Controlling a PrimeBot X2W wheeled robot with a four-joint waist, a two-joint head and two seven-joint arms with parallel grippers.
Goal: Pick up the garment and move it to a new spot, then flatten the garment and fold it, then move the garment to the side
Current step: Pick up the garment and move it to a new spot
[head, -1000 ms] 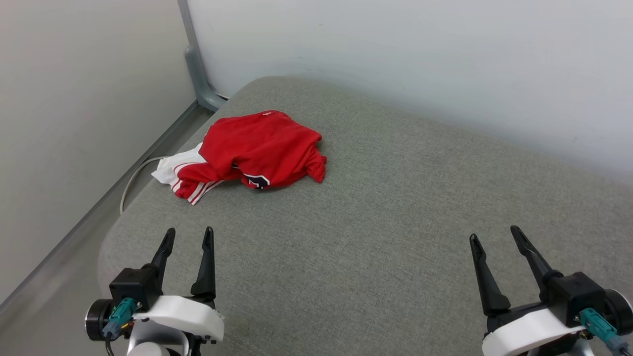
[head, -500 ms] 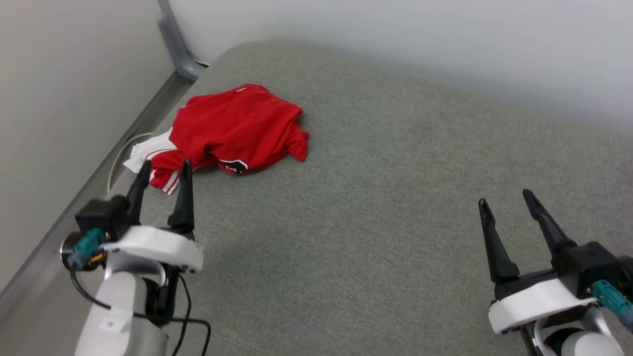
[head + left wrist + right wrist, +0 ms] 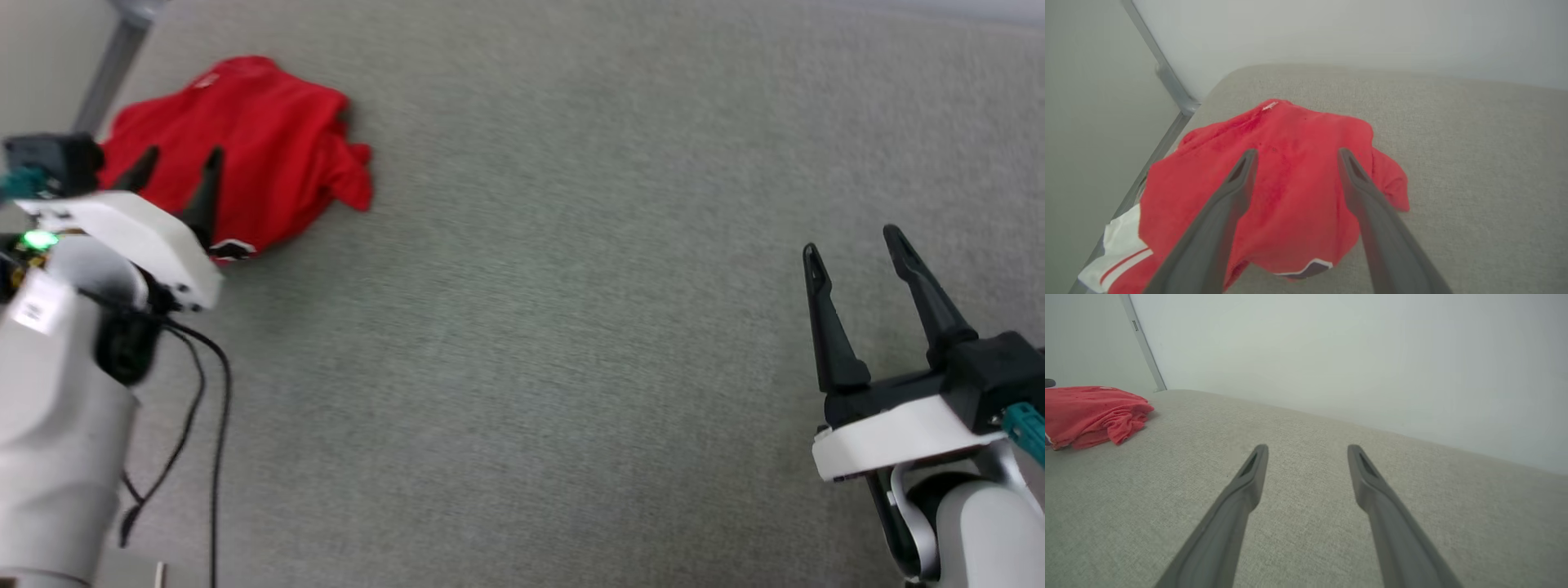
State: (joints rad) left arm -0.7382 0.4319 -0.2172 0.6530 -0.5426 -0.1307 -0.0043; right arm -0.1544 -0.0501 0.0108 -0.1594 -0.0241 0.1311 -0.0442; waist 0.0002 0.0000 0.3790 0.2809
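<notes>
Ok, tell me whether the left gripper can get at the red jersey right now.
Probably yes: the left gripper is open and aimed at the red jersey crumpled on the grey cushion, with nothing between them.

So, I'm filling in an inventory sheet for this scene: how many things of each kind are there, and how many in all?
Garments: 1 (red garment, crumpled)
Grippers: 2 (left gripper and right gripper, both open)
Surfaces: 1 (grey padded surface)
Total: 4
</notes>
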